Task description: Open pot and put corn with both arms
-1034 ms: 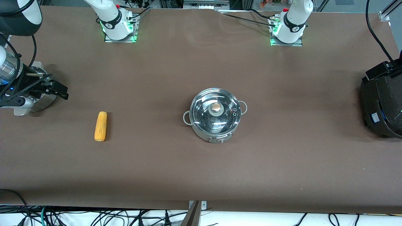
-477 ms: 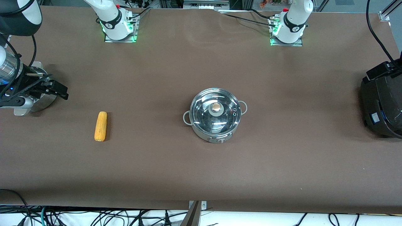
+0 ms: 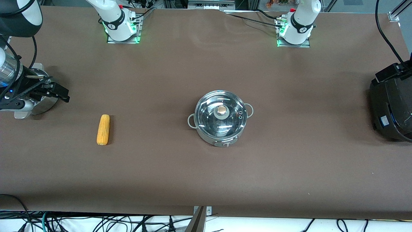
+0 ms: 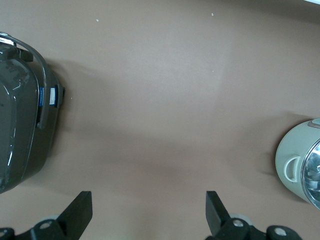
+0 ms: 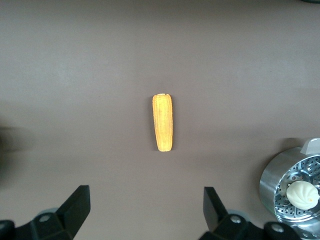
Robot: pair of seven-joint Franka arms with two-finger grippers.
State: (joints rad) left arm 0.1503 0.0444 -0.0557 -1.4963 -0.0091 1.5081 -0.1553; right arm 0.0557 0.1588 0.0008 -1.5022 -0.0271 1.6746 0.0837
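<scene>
The round shiny steel pot (image 3: 220,118) with two grey loop handles stood near the middle of the brown worktop (image 3: 206,167), its glass lid (image 3: 220,113) with the tan knob (image 3: 221,110) seated on top and the knob of its grey base facing the front camera. The yellow-orange corn cob (image 3: 103,129) lay flat on the worktop well apart from the pot, toward the right arm's end, its length running roughly toward the front camera. The right tool (image 3: 53,91), black and two-fingered, hung in the air toward the right arm's end from the pot, over a perforated steel steamer pot (image 5: 292,186) holding a round white bun (image 5: 299,193); in the right wrist view its fingers (image 5: 75,204) stood wide apart with nothing between them, and the corn (image 5: 163,122) lay on bare worktop apart from them and beside the steamer pot. In the front view the steamer pot (image 3: 43,102) showed only partly beneath that tool, farther from the front camera than the corn. The left tool (image 4: 148,212) appeared at the edge of the front view and in the left wrist view, its fingers (image 4: 80,210) spread wide and empty above bare worktop, between a large black cooker (image 4: 22,117) and the pot (image 4: 300,165). In the front view that cooker (image 3: 391,108) sat at the left arm's end, well apart from the pot.
</scene>
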